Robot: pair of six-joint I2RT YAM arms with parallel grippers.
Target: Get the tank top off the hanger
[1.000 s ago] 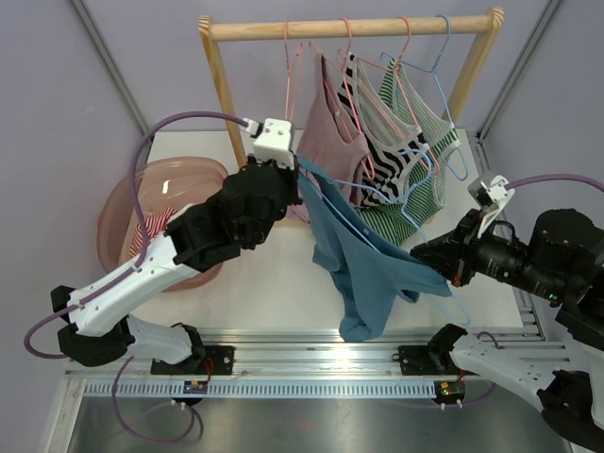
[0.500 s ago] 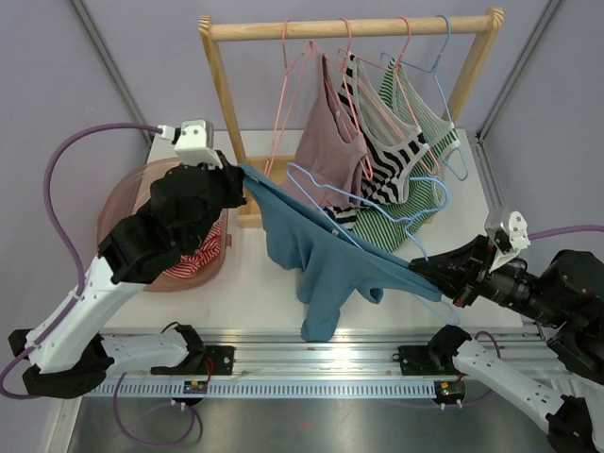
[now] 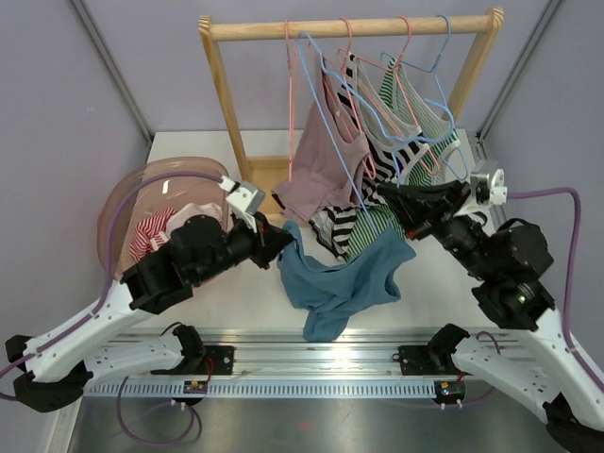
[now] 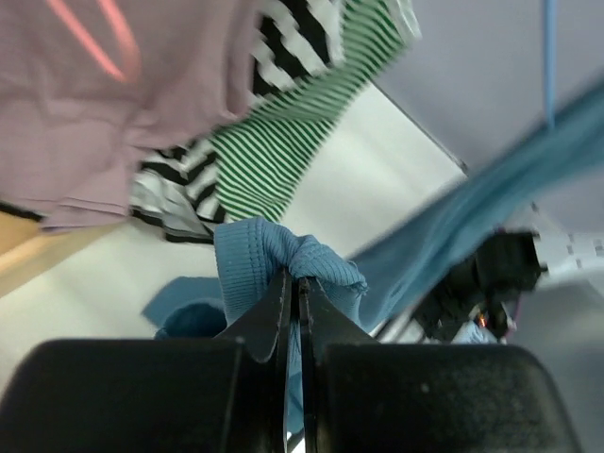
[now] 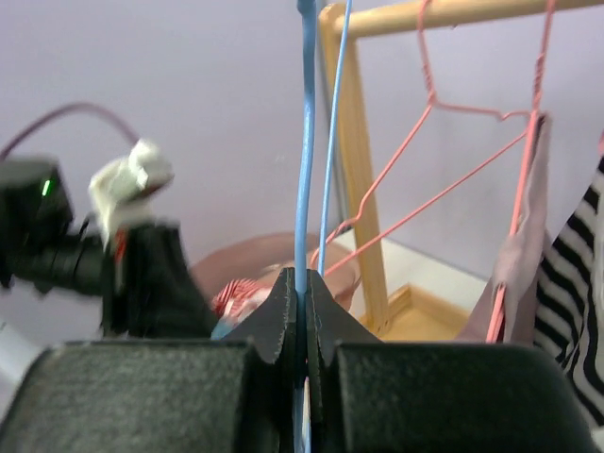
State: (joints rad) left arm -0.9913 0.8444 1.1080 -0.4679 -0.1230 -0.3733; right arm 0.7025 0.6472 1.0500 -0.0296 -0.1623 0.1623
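Observation:
The blue tank top (image 3: 340,278) hangs in the air above the white table, one end drooping over the near edge. My left gripper (image 3: 281,243) is shut on a bunched edge of it, seen in the left wrist view as ribbed blue fabric (image 4: 260,260) pinched between the fingertips (image 4: 294,279). My right gripper (image 3: 387,193) is shut on the wire of a blue hanger (image 3: 315,80), which reaches up to the wooden rail. In the right wrist view the blue wire (image 5: 305,142) runs straight up out of the closed gripper (image 5: 304,279). The top is still partly on that hanger.
A wooden rack (image 3: 349,26) at the back holds a mauve top (image 3: 326,160), a black-striped top and a green-striped top (image 3: 415,123) on pink and blue hangers. A pink tub (image 3: 132,193) with a red-striped garment (image 3: 151,231) sits at the left.
The blue top stayed partly on the hanger, held up in the air, as my left gripper came down and forward. My right gripper swung the hanger up toward the rail.

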